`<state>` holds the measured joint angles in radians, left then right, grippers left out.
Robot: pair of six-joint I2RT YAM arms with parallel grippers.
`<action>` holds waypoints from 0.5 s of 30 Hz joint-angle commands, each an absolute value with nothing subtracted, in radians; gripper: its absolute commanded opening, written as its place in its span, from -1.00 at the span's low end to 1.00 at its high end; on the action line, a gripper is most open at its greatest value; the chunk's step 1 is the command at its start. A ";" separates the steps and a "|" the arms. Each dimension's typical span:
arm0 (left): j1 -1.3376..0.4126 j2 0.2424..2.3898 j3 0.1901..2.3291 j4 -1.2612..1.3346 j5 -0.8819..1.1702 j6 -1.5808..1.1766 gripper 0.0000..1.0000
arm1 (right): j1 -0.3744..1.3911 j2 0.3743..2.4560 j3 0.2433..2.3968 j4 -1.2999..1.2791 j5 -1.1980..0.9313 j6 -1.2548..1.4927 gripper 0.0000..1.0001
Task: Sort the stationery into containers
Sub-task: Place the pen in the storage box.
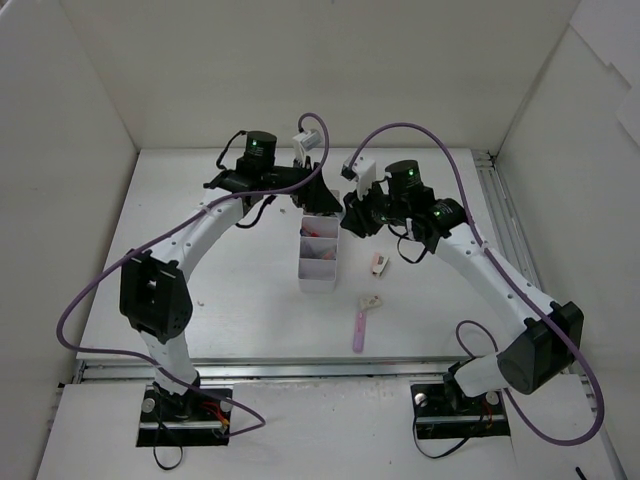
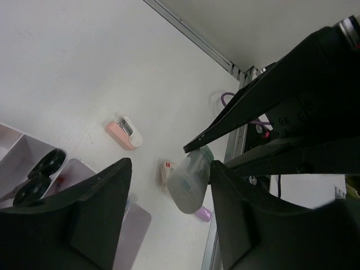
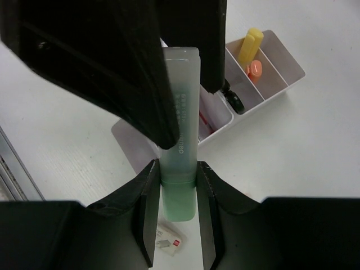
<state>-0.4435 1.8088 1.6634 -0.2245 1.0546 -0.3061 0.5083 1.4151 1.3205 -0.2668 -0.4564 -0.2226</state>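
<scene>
My right gripper (image 3: 178, 185) is shut on a pale green highlighter (image 3: 180, 140) and holds it upright over the far end of the white organiser tray (image 3: 289, 76). My left gripper (image 2: 169, 219) is open, with its jaws set wide on either side of the highlighter's far end (image 2: 190, 183). In the top view both grippers, left (image 1: 308, 190) and right (image 1: 350, 216), meet above the tray's far end (image 1: 304, 272). The tray holds a yellow highlighter (image 3: 249, 44), an orange one (image 3: 255, 68), black scissors (image 3: 234, 99) and red-marked pens (image 3: 206, 119).
On the table right of the tray lie a pink-white stapler (image 1: 378, 264), a small white eraser (image 1: 371, 301) and a purple highlighter (image 1: 359, 328). White walls enclose the table on three sides. A metal rail (image 1: 505, 215) runs along the right edge.
</scene>
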 commanded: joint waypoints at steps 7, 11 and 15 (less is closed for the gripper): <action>-0.439 1.769 1.720 -0.160 1.055 -0.298 -1.00 | 0.535 1.431 1.390 -0.178 -0.494 -0.276 -1.00; -0.439 1.747 1.683 -0.109 1.043 -0.328 -1.00 | 0.531 1.434 1.394 -0.157 -0.417 -0.233 -0.76; -0.410 1.723 1.618 0.068 1.038 -0.438 -1.00 | 0.520 1.419 1.350 -0.088 -0.405 -0.161 0.01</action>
<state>-0.4431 1.7924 1.6310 -0.1333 1.0588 -0.3714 0.5247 1.4521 1.3331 -0.2218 -0.4107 -0.2192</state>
